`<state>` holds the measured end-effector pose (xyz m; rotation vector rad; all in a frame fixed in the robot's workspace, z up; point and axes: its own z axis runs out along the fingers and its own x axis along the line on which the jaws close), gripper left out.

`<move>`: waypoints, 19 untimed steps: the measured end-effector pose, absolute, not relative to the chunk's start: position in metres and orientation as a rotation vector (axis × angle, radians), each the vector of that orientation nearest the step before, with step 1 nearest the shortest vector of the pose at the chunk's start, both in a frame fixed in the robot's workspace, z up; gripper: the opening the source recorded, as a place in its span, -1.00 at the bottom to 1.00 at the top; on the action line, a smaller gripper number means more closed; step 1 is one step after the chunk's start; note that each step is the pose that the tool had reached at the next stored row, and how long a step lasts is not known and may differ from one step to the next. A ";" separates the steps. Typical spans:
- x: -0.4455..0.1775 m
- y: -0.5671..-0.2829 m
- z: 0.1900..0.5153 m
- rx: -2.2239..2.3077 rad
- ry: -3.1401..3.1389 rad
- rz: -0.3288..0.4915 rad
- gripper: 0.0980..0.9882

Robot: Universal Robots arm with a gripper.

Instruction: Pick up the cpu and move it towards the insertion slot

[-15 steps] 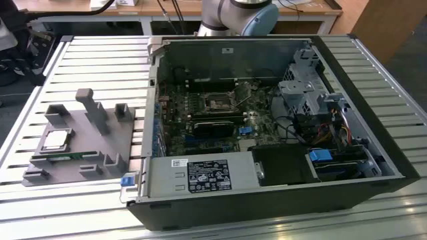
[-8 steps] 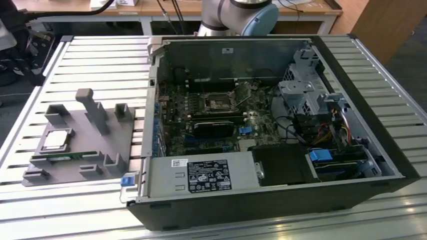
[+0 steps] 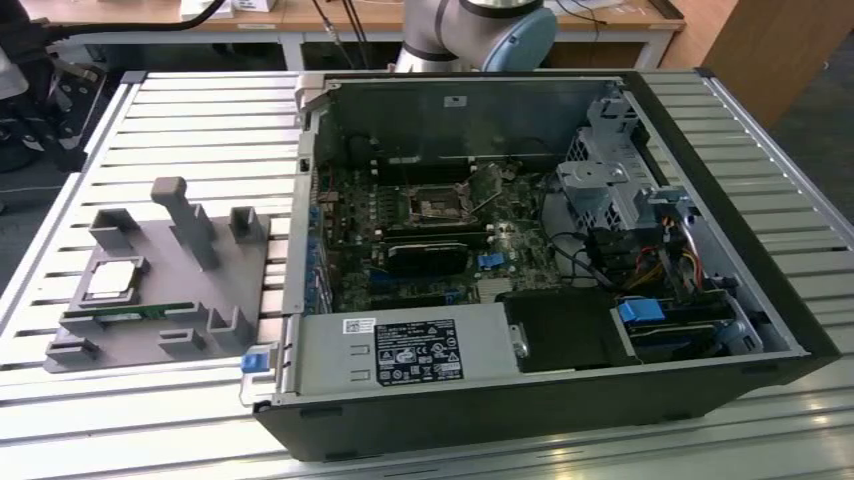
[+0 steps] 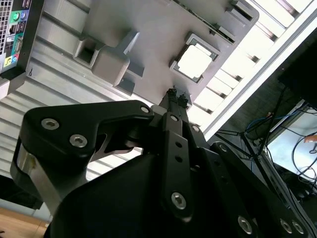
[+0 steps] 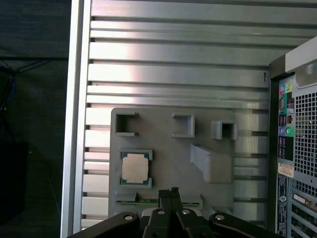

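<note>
cpu [image 3: 111, 279] is seated in its pocket on the grey fixture [image 3: 187, 292], not lifted. In the first wrist view the cpu [image 5: 135, 167] lies flat and square to the pocket walls. The gripper [image 5: 171, 190] hangs above the fixture's edge, near the pocket but off to one side of it. Fingers are pressed together, nothing between them, as the second wrist view confirms [image 4: 177, 95].

The insertion slot [image 3: 438, 204] is well apart from the fixture, down on the board inside the open case [image 3: 534, 420] that stands beside it on the bench [image 3: 200, 120].

Risks as I read them:
- Fingers this tight can't straddle the chip. Going down like this would mean tips hitting the lid.
- The chip is thin and the pocket walls are raised, so there's little edge to catch. An off-centre grab could tilt or jam it.
- The green memory stick [image 3: 127, 313] lies just beside the pocket and could get nudged.
- The tall post on the fixture and the case rim both stand in the way towards the slot.

Materials: the cpu has a dull silver lid with a pale rim, and looks smooth and slippery. The fixture is matte grey, blocky and probably plastic. The bench is ribbed aluminium slats, glary. The slot has a shiny metal frame and a dark centre.
</note>
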<state>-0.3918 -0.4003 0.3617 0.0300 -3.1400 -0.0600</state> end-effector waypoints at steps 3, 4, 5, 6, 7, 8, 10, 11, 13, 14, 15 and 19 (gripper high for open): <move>-0.393 -0.400 0.362 0.030 -3.140 -0.060 -0.98; -0.394 -0.400 0.362 0.030 -3.140 -0.060 -0.98; -0.394 -0.400 0.362 0.030 -3.140 -0.060 -0.98; -0.395 -0.400 0.362 0.030 -3.140 -0.060 -0.98; -0.395 -0.400 0.362 0.030 -3.140 -0.060 -0.98; -0.395 -0.400 0.362 0.030 -3.140 -0.060 -0.98; -0.396 -0.400 0.362 0.030 -3.140 -0.060 -0.98; -0.396 -0.400 0.362 0.030 -3.140 -0.060 -0.98; -0.397 -0.400 0.362 0.030 -3.140 -0.060 -0.98; -0.398 -0.400 0.362 0.030 -3.140 -0.060 -0.98; -0.398 -0.400 0.362 0.030 -3.140 -0.060 -0.98; -0.400 -0.400 0.361 0.030 -3.140 -0.060 -0.98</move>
